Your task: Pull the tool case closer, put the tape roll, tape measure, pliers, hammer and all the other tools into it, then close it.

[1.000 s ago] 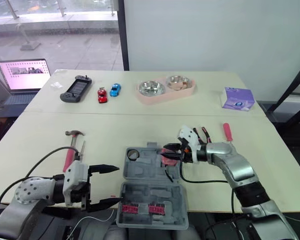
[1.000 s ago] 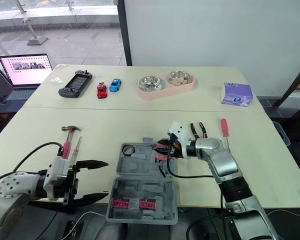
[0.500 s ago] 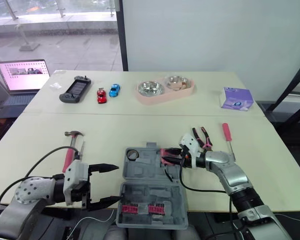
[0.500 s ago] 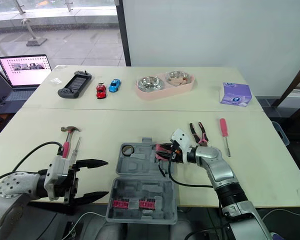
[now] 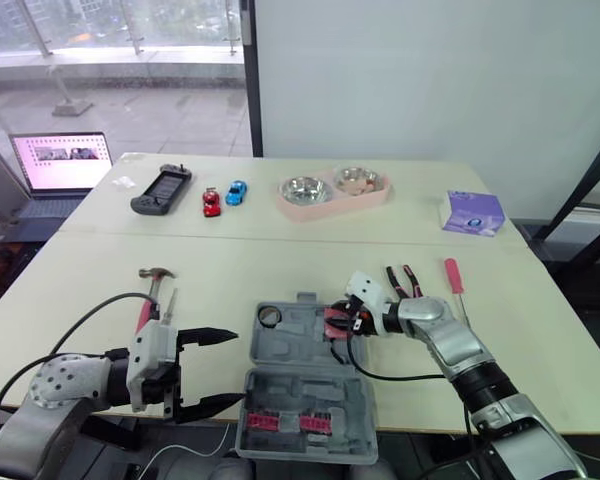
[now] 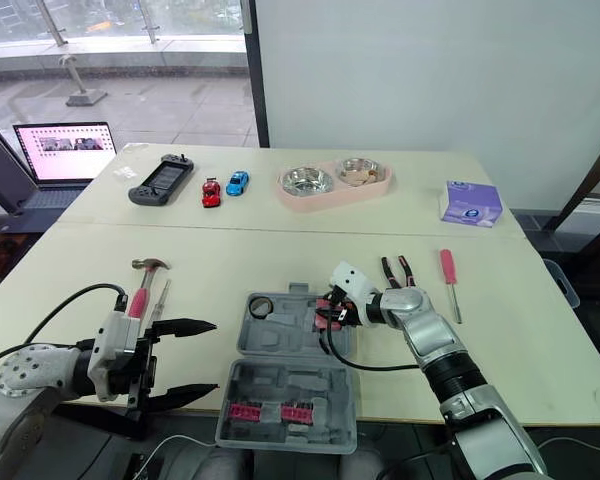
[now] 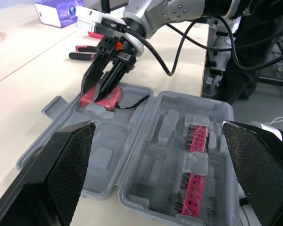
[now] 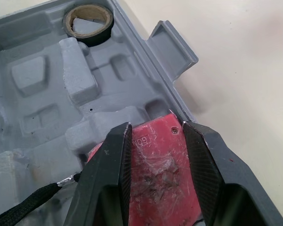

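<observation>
Right wrist view: my right claw (image 8: 155, 128) pinches the scuffed red tape measure (image 8: 156, 176) in a corner pocket of the open grey plastic tool case (image 8: 42, 70), so I'd press it flat before releasing.

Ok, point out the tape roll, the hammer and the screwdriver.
tape roll (image 8: 95, 39), right wrist view, black outer wall of the ring.
hammer (image 6: 150, 265), right eye view, its metal head.
screwdriver (image 6: 446, 265), right eye view, its red handle.
</observation>
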Tool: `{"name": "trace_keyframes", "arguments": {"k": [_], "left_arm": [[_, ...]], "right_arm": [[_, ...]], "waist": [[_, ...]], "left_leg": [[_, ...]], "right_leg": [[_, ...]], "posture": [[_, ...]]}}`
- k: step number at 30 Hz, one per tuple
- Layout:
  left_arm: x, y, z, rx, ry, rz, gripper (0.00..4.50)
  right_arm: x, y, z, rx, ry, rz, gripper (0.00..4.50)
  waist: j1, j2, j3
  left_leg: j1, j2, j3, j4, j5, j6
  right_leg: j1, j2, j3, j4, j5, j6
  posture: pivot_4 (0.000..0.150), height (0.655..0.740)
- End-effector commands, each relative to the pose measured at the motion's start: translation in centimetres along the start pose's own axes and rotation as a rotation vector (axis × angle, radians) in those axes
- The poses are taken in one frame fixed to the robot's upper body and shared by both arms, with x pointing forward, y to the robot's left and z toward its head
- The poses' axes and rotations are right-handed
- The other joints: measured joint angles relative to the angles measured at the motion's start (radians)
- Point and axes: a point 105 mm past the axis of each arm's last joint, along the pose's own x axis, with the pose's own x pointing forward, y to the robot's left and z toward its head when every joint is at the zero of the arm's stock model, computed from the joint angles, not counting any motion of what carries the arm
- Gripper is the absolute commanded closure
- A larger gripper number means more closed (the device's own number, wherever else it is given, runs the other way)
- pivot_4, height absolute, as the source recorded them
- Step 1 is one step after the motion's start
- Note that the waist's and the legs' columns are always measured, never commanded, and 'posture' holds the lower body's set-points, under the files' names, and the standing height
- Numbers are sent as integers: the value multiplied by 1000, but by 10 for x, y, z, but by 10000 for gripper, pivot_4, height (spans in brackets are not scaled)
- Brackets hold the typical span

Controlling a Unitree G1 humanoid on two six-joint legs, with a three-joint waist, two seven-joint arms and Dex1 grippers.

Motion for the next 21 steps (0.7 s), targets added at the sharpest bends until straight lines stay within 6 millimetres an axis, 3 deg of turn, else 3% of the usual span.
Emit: {"name": "trace_keyframes", "arguments": {"k": [1, 6, 9, 12, 16, 20, 21], "left_arm": [[-1, 1, 8, 39, -4, -1, 0], [-3, 3, 7, 36, -1, 17, 0], [-9, 7, 9, 34, -1, 56, 0], [-24, 16, 9, 20, 5, 152, 0], [-64, 27, -7, -18, 78, 337, 0], [-126, 33, -30, -60, 200, 549, 0], [-140, 34, -35, -67, 228, 595, 0]], "right_arm": [[-1, 10, -42, 101, 109, 4, 27115], [-20, 2, 16, 80, -189, -9, 27115], [-41, -8, 38, 105, -297, -39, 27115], [-76, -15, 60, 127, -416, -49, 27115], [-124, -26, 38, 121, -332, -112, 27115], [-169, -46, 0, 186, -214, -257, 27115], [-177, -49, -7, 189, -194, -288, 24830]], "waist": [[0, 0, 0], [3, 6, 5], [-3, 12, 13], [-5, 15, 17], [1, 13, 17], [3, 10, 20], [2, 10, 20]], "left_leg": [[0, 0, 0, 0, 0, 0], [-3, 0, 0, 0, 0, 0], [-7, 0, 0, 0, 0, 0], [-11, 0, 0, 0, 1, 1], [-16, 0, 0, 0, 0, 1], [-17, 0, 1, 0, 0, 2], [-17, 0, 1, 1, -1, 2]], "right_leg": [[0, 0, 0, 0, 0, 0], [-3, 0, 0, 0, 0, 0], [-7, 0, 0, 1, 0, 0], [-13, 0, 0, 3, 1, -1], [-17, 0, 0, 2, 1, 0], [-19, 0, 0, 1, 0, 0], [-19, 0, 0, 2, 0, 0]], "posture": [[1500, 7400], [1500, 7400], [1500, 7400], [1500, 7400], [1500, 7400], [1500, 7400], [1500, 7400]]}}
